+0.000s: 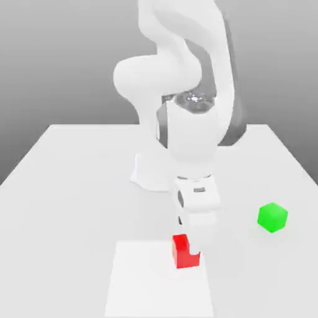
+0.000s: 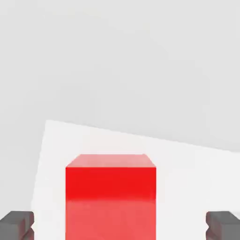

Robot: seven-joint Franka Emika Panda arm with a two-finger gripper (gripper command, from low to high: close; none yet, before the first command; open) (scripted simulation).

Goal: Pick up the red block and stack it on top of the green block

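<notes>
Right now we see the gripper low over the red block in the exterior view, part of the block hidden behind it. From the hand view the fingers stand wide apart on either side of the red block, not touching. Green block sits well off toward the exterior view's right, on the table.

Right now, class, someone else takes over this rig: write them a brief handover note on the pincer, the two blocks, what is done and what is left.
Pincer: open, lowered around the red block, one finger on either side, not closed.
Red block: on the table, on the paler square patch.
Green block: on the table, toward the exterior view's right, apart from the red one.
Done: approach.
Left: close, lift, carry, stack red on green.
</notes>
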